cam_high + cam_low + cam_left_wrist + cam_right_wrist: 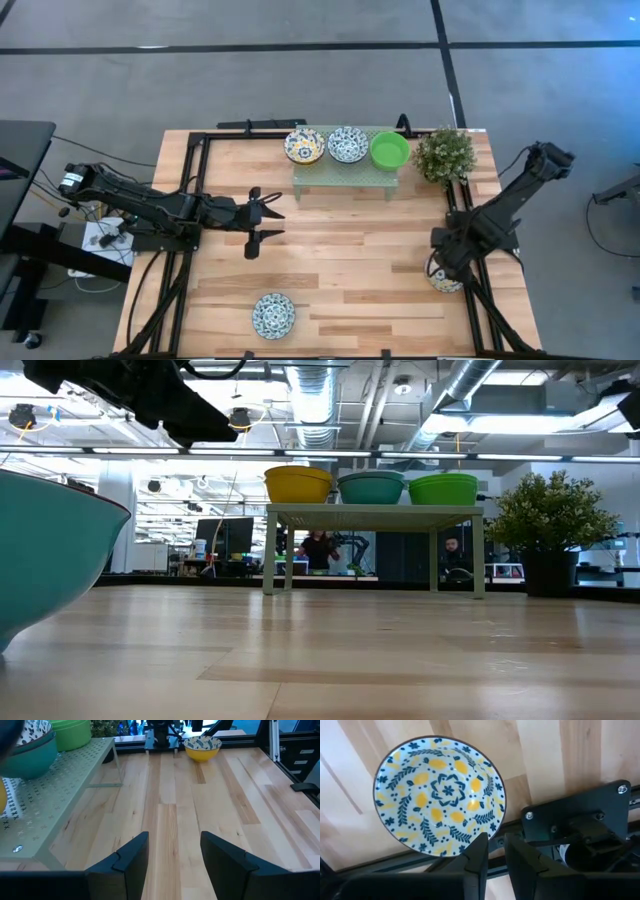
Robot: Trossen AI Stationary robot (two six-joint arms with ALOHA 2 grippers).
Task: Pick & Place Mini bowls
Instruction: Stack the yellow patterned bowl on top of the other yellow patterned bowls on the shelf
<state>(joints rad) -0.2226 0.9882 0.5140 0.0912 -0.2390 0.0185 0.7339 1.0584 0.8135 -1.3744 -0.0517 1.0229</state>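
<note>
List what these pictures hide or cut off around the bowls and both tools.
- Right tool: high view, hidden by its own arm; grip unclear.
- Yellow-and-blue patterned bowl: right wrist view, near rim covered by the fingers.
- Teal-sided bowl: low view, cut by the left edge.
- Bowl patterns on the pale-green mesh rack: low view, unseen.
</note>
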